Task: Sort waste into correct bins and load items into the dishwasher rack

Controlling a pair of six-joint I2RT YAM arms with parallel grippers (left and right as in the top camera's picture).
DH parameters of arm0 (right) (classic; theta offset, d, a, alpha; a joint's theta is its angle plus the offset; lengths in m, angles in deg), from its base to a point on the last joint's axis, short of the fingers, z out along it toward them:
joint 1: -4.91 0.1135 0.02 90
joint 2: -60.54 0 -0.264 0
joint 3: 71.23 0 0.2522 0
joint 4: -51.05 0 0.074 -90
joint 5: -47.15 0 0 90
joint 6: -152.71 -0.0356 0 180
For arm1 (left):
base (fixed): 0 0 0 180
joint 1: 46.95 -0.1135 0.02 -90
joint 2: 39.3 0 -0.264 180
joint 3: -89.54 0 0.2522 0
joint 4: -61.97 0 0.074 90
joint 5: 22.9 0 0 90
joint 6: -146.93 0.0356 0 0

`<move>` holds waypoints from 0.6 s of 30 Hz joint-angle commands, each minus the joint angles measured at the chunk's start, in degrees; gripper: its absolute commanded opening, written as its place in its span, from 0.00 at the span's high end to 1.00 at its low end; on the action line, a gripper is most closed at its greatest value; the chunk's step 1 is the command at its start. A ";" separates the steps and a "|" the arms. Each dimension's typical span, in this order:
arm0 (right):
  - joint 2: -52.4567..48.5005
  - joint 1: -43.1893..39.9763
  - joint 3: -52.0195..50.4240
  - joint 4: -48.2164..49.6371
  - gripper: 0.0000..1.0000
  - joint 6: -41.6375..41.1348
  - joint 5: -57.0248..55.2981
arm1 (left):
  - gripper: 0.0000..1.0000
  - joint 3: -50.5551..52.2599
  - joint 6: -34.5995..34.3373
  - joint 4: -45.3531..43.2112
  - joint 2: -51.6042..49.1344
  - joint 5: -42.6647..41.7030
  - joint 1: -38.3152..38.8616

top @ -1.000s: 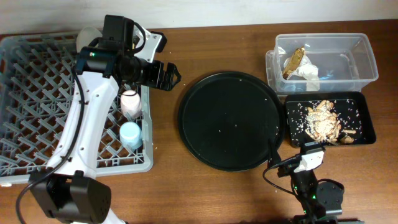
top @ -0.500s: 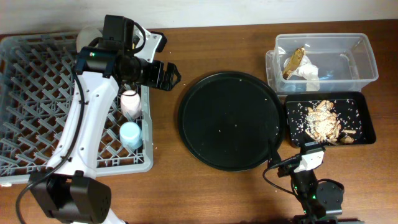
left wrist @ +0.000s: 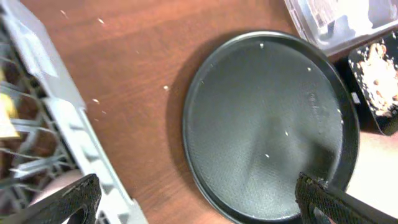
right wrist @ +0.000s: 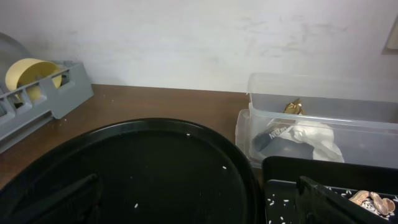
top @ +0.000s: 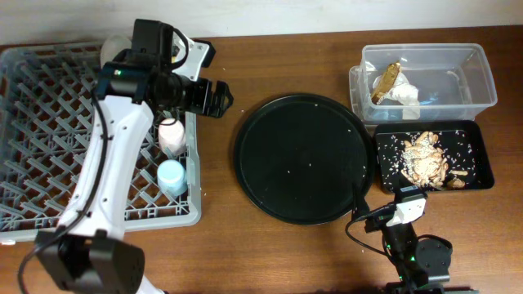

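Left pincer [top: 217,98]: released, nothing held, hung over the bench [top: 286,49] just outside the rack [top: 122,217] wall. Pink cup [top: 170,135] and blue cup [top: 172,176]: seated in the rack, close beside it. The pincer is best raised before being swung, so cups are not clipped.

The rack [top: 49,122] fills the frame's left, the round tray [top: 302,159] sits centre, and the tub [top: 482,82] is upper right, above the shallow tray [top: 484,159].
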 commanded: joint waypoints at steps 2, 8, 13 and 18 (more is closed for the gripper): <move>0.66 0.37 -0.44 -0.13 0.02 0.35 0.68 | 0.01 2.08 10.34 -5.70 14.19 4.79 -0.31; 0.66 0.37 -0.44 -0.13 0.01 0.35 0.68 | 0.01 25.55 9.31 -18.47 34.25 7.91 -3.17; 0.66 0.37 -0.44 -0.13 0.01 0.35 0.68 | 0.01 54.23 8.55 -35.30 53.35 7.78 -6.27; 0.66 0.37 -0.44 -0.11 0.02 0.35 0.68 | 0.01 71.89 8.57 -42.07 70.10 8.24 -8.09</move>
